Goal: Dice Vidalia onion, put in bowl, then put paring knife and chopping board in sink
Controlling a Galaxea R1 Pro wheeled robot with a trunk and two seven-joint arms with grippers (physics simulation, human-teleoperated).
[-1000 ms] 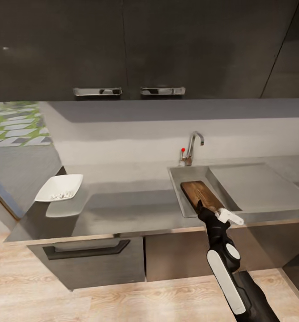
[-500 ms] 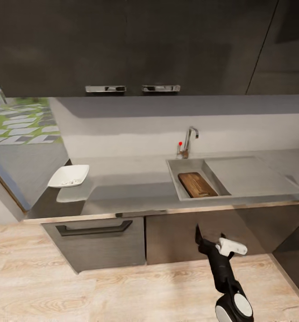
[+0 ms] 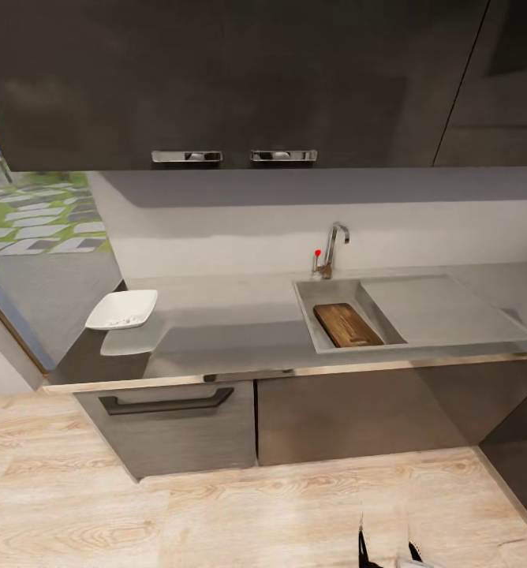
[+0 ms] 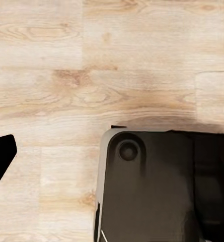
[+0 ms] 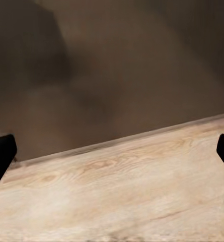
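Jaws of the right gripper point(image 5: 112, 151) stand wide apart with nothing between them; its two dark fingertips point(image 5: 1, 154) sit at opposite edges of the right wrist view, facing a dark cabinet front above light wood floor point(image 5: 117, 191). Head view catches the tips of that gripper point(image 3: 386, 548) at the bottom edge, low over the floor and well apart from the units. Left gripper: one dark fingertip point(image 4: 0, 156) shows in the left wrist view over floor planks, beside a dark rounded part of the robot point(image 4: 157, 186); its jaw state cannot be told.

Rectangular brown wooden chopping board point(image 3: 347, 325) lies inside the matt grey recessed sink point(image 3: 309, 314), below the curved chrome tap point(image 3: 333, 246). Shallow white square bowl point(image 3: 123, 309), holding small pale pieces, sits at the left end of the reflective dark grey worktop point(image 3: 232, 335). Paring knife cannot be made out.
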